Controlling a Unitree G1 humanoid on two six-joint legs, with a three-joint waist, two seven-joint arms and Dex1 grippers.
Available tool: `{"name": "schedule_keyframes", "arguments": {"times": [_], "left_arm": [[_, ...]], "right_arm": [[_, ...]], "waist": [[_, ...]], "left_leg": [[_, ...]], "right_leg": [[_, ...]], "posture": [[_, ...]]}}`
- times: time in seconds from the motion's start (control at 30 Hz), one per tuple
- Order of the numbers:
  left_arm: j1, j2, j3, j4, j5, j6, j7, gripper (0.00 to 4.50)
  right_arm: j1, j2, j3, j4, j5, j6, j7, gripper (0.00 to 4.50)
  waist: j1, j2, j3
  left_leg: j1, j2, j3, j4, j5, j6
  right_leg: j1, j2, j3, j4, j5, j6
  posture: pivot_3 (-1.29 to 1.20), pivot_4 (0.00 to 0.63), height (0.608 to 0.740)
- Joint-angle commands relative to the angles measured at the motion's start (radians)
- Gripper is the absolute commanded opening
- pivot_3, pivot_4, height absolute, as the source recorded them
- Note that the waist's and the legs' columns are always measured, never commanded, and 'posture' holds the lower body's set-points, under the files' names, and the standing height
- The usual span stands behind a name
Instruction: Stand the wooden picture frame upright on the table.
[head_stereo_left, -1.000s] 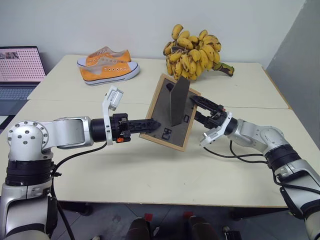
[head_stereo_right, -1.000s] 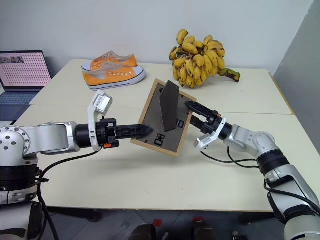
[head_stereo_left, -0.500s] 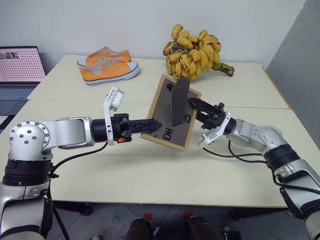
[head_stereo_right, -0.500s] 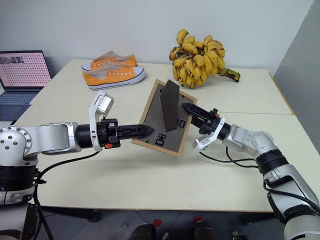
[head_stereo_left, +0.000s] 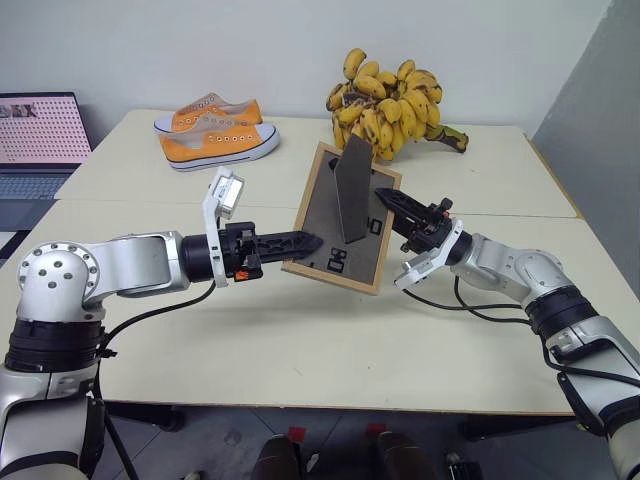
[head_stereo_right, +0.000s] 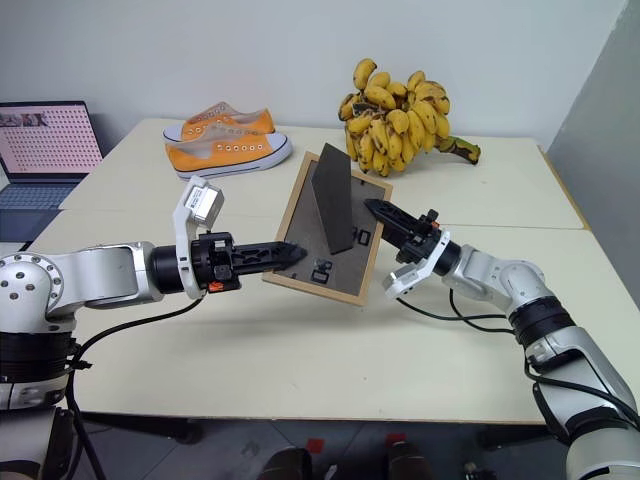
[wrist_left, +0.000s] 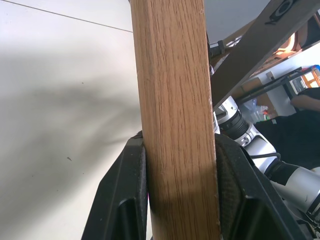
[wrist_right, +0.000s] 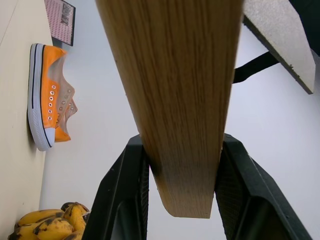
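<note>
The wooden picture frame (head_stereo_left: 318, 225) is held tilted over the table (head_stereo_left: 300, 350), its dark grey back towards me and its easel stand (head_stereo_left: 354, 190) folded out. Its lower edge is well above the tabletop. My left gripper (head_stereo_left: 308, 241) is shut on the frame's left edge, and in the left wrist view the wooden edge (wrist_left: 170, 75) sits pinched between both fingers (wrist_left: 131, 190). My right gripper (head_stereo_left: 388, 201) is shut on the right edge, with the wood (wrist_right: 175, 75) clamped between its fingers (wrist_right: 127, 200).
On the second cream table behind lie a pair of orange shoes (head_stereo_left: 215, 130) and a bunch of bananas (head_stereo_left: 390, 100). A laptop (head_stereo_left: 40, 135) stands at the far left. A grey wall (head_stereo_left: 600, 120) borders the right side. A black cable (head_stereo_left: 440, 305) lies by the right arm.
My right gripper, open around the frame's right edge a second ago, has shut on it. The frame has tipped slightly more upright. The left gripper has kept its grip and its place.
</note>
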Motion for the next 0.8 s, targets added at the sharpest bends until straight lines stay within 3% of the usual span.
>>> {"name": "schedule_keyframes", "arguments": {"times": [0.03, 0.1, 0.27, 0.43, 0.63, 0.8], "left_arm": [[-0.006, 0.017, 0.011, -0.05, 0.003, -0.022, -0.009, 2.0], [-0.001, 0.017, 0.017, -0.061, 0.015, -0.022, -0.02, 2.22], [0.018, 0.016, 0.059, -0.123, 0.153, -0.047, -0.082, 3.44], [0.087, 0.028, 0.165, -0.237, 0.338, -0.146, -0.197, 3.44], [0.293, 0.048, 0.354, -0.484, 0.603, -0.315, -0.301, 3.44], [0.525, 0.017, 0.478, -0.701, 0.712, -0.381, -0.273, 3.44]], "right_arm": [[-0.027, -0.007, 0.007, -0.015, 0.014, -0.012, 0.014, 1.39], [-0.031, -0.008, 0.006, -0.009, 0.016, -0.013, 0.017, 1.39], [-0.038, -0.006, 0.009, 0.003, 0.028, -0.02, 0.031, 1.39], [-0.051, -0.003, 0.017, 0.028, 0.038, -0.034, 0.04, 1.39], [-0.078, 0.019, 0.02, 0.106, 0.077, -0.071, 0.068, 1.39], [-0.101, 0.078, -0.001, 0.241, 0.276, -0.173, 0.241, 1.39]], "waist": [[0.0, 0.0, 0.0], [0.0, 0.0, 0.0], [0.0, 0.0, 0.0], [-0.001, 0.0, 0.0], [-0.004, 0.0, 0.0], [-0.006, 0.0, 0.0]], "left_leg": [[0.0, 0.0, 0.0, 0.0, 0.0, 0.0], [0.0, 0.0, 0.0, 0.0, 0.0, 0.0], [0.0, 0.0, 0.0, 0.0, 0.0, 0.0], [0.0, 0.0, 0.0, 0.0, 0.0, 0.0], [0.0, 0.0, 0.0, 0.0, 0.0, 0.0], [0.0, 0.001, -0.001, 0.0, 0.0, 0.0]], "right_leg": [[0.0, 0.0, 0.0, 0.0, 0.0, 0.0], [0.0, 0.0, 0.0, 0.0, 0.0, 0.0], [0.0, 0.0, 0.0, 0.0, 0.0, 0.0], [0.0, 0.0, 0.0, 0.0, 0.0, 0.0], [0.0, 0.0, -0.001, 0.0, -0.001, -0.001], [0.001, 0.0, -0.001, 0.0, -0.001, -0.001]], "posture": [[0.0, 0.15, 0.74], [0.0, 0.15, 0.74], [0.0, 0.15, 0.74], [0.0, 0.15, 0.74], [0.0, 0.15, 0.74], [0.0, 0.15, 0.74]]}}
